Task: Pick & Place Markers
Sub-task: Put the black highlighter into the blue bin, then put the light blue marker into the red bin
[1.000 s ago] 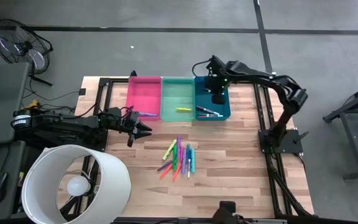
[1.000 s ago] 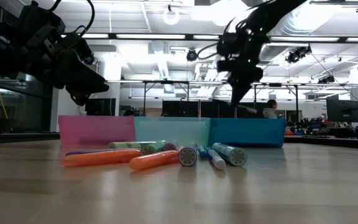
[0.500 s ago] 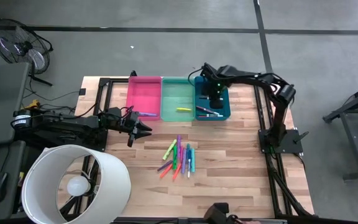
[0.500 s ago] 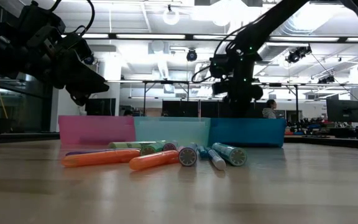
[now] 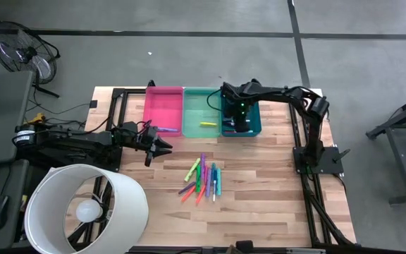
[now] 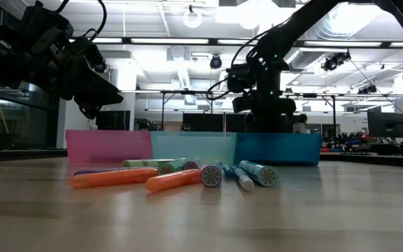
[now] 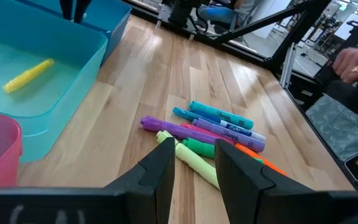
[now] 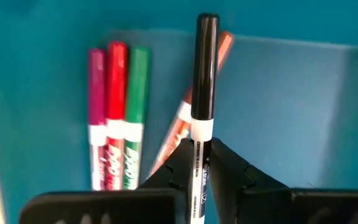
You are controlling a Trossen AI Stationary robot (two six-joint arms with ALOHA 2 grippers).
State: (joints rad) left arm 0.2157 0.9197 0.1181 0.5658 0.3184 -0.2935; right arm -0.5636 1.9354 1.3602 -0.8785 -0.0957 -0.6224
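The right gripper [image 5: 240,124] is lowered inside the blue bin [image 5: 254,128], the bin farthest from the pink bin [image 5: 162,111]. Its fingers are clamped on a black marker [image 8: 202,93], which stands out past the fingertips over the blue bin floor. In the right wrist view, four more markers lie on that floor beside the held one: a purple marker [image 8: 96,118], a red marker [image 8: 115,118] and a green marker [image 8: 135,118] side by side and touching, plus an orange-red marker [image 8: 180,118] angled partly behind the black marker.

The green bin [image 5: 201,106] sits between the pink bin and the blue bin, walls touching. A single yellow marker [image 5: 207,124] lies on its floor.

The left gripper [image 5: 162,147] hangs above the table [image 5: 273,204] near the front of the pink bin, on the side facing the loose pile. Its fingers [image 7: 160,168] are apart and hold nothing.

The loose pile of markers [image 5: 204,178] lies on the table in front of the green bin, well apart from all three bins. The left wrist view shows teal, blue, purple, yellow-green, green and orange barrels in it, roughly parallel and touching one another. In the low view, two orange markers [image 6: 142,180] lie at the near edge of the pile.
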